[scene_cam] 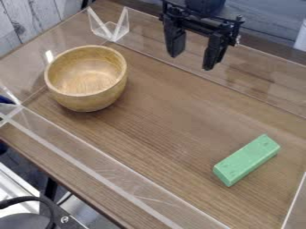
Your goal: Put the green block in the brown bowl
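The brown bowl (pixel 86 78) looks like turned wood, light tan with fine grain lines on its thick rim and a smooth, faintly satin inside. The table (pixel 167 112) under it shows a darker wood-grain surface, smooth with a soft sheen. Well apart from the bowl, toward the table's near right corner, the green block (pixel 248 159) is matt and even in colour, with no shine. Behind the bowl stands a clear plastic piece (pixel 107 24), glossy and see-through. Right of that piece, the gripper (pixel 195 54) is matt black.
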Controlling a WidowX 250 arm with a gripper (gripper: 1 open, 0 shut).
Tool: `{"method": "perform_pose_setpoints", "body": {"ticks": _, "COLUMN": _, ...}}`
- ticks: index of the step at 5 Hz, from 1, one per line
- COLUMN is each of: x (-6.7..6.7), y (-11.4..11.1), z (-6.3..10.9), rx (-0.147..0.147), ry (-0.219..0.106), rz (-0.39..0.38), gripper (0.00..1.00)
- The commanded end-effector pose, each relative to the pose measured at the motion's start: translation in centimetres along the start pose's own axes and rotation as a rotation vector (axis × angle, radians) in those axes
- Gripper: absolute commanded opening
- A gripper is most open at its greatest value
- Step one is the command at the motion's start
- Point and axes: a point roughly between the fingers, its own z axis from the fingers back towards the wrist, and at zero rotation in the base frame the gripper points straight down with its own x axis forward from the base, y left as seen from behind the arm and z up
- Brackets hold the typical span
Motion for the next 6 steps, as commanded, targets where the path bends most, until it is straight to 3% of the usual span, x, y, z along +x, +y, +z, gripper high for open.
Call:
{"method": "perform_pose_setpoints", "body": {"ticks": 1, "x": 0.0, "y": -2.3, "z": -0.5, "rx": 0.0, "ry": -0.001, "rz": -0.125, "gripper": 1.0}}
{"method": "perform_pose_setpoints", "body": {"ticks": 2, "x": -0.4, "y": -5.2, "z": -1.8, "rx": -0.015, "ry": 0.024, "rz": -0.221, "gripper": 1.0}}
{"method": "perform_pose_setpoints", "body": {"ticks": 4, "x": -0.9, "y": -11.6, "z": -4.3, "rx": -0.032, "ry": 0.049, "rz": -0.339, "gripper": 1.0}}
{"method": "perform_pose_setpoints", "body": {"ticks": 5, "x": -1.7, "y": -12.0, "z": -5.2, "rx": -0.01, "ry": 0.094, "rz": -0.481, "gripper": 1.0}}
{"method": "perform_pose_setpoints", "body": {"ticks": 6, "x": -2.0, "y": -12.0, "z": -5.9, "rx": 0.008, "ry": 0.14, "rz": -0.572, "gripper": 1.0}}
